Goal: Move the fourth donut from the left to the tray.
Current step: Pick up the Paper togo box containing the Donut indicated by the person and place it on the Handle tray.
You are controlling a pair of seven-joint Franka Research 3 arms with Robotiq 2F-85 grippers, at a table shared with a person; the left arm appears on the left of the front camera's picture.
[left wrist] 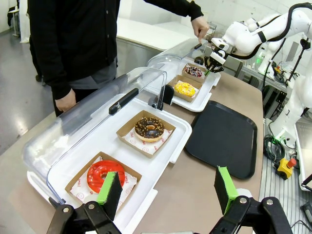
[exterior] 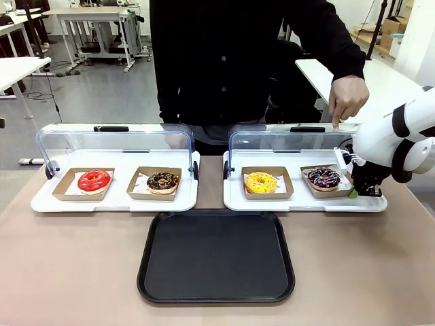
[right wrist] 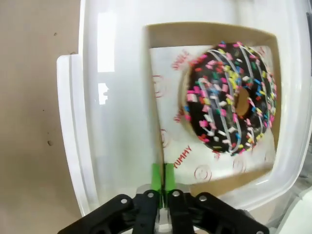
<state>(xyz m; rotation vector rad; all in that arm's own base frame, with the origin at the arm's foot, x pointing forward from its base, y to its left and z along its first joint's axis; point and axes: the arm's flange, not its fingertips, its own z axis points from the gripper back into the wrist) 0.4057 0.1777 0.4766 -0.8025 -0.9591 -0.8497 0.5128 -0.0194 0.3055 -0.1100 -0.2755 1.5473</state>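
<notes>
You have the table (exterior: 68, 272) in front of you, with the black tray (exterior: 216, 255) lying bare at its middle, nearer you than the two white display trays. The right display tray (exterior: 234, 198), its clear lid held up by the person's hand (exterior: 348, 98), carries the fourth donut (exterior: 324, 178) at its right end, on a brown cardboard holder (exterior: 315, 189), beside the yellow donut (exterior: 261, 182). Your right gripper (right wrist: 163, 181) is down at that holder's near-right edge, jaws pressed together on what looks like the cardboard lip, though the wrist view is too blurred to be sure. From there the donut lies just beyond the jaws, and the black tray sits to the left and towards you. Your left gripper (left wrist: 166, 189) hangs well away with jaws spread wide, holding nothing, near the red donut (left wrist: 105, 174).
</notes>
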